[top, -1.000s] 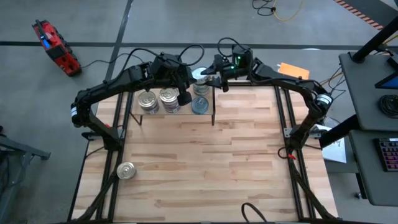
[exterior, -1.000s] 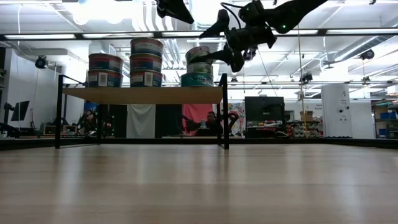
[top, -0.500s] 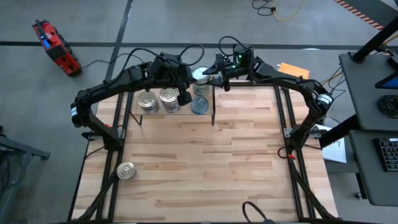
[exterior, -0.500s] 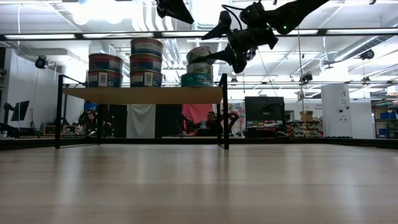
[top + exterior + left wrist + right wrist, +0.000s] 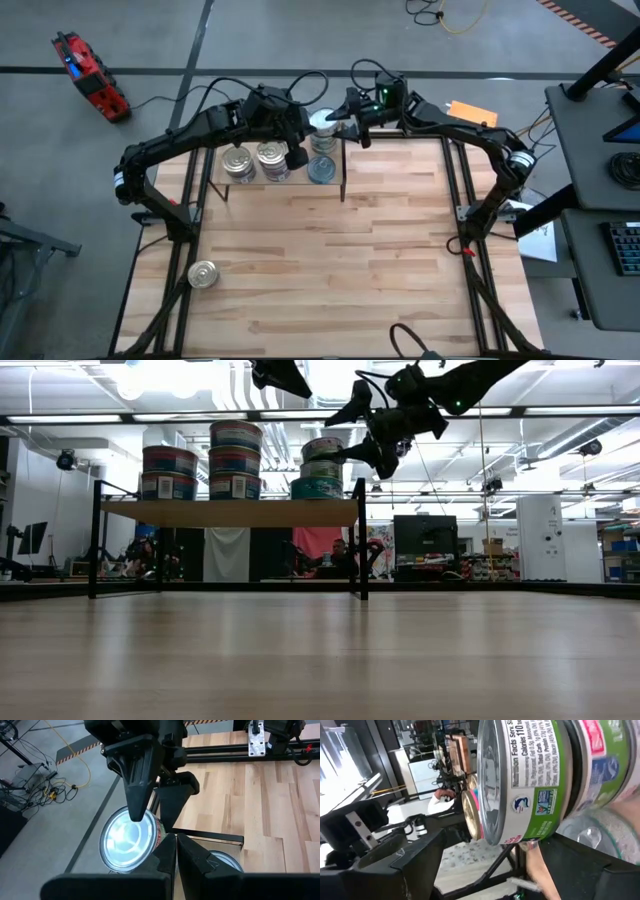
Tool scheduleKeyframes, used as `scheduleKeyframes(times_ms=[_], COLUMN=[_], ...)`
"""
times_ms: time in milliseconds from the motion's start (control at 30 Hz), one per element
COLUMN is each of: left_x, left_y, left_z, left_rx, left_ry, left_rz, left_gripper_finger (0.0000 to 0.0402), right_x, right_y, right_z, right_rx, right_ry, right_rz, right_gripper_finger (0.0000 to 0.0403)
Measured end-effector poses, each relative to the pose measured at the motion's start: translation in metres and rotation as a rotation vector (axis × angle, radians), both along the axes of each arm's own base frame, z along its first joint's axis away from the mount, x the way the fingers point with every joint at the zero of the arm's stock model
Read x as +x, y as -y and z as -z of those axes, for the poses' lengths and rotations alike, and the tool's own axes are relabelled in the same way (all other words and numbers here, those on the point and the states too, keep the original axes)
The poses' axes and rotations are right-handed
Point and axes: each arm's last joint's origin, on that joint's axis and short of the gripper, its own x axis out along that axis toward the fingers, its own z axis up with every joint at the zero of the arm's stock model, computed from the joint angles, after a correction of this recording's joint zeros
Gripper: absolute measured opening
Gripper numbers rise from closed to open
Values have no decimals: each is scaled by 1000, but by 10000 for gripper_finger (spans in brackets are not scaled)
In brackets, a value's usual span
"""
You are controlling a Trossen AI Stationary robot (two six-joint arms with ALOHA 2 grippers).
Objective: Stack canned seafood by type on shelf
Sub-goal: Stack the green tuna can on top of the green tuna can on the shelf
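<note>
Big tabletop (image 5: 330, 260), shelf (image 5: 230, 512) at the far edge with tins stacked on it. Right end effector (image 5: 335, 122) is open around the top tin (image 5: 320, 448) of the right stack — left end effector (image 5: 297, 158) is clenched empty just beside. One tin (image 5: 203, 274) sits alone on the tabletop.

Grey concrete floor (image 5: 150, 40) all around, a red tool case (image 5: 88, 75) lying on it. Bright ceiling lights (image 5: 150, 380) overhead, yellow cable (image 5: 460, 18) coiled nearby.

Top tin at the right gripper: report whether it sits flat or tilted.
Tilted. In the low view the top tin leans on the stack beneath it, with the right gripper open around it, above the shelf.
</note>
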Motion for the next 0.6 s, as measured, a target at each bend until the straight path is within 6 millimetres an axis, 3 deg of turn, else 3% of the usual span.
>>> scheduleKeyframes(times_ms=[267, 600], left_x=[0, 0], left_y=[0, 0], left_z=[0, 0], left_rx=[-7, -31], left_ry=[4, 16], left_rz=[-5, -20], left_gripper_finger=[0, 0], right_x=[1, 0], right_y=[-1, 0], right_z=[1, 1], right_rx=[39, 107], right_ry=[1, -8], right_rz=[-27, -27], right_gripper_finger=[319, 300])
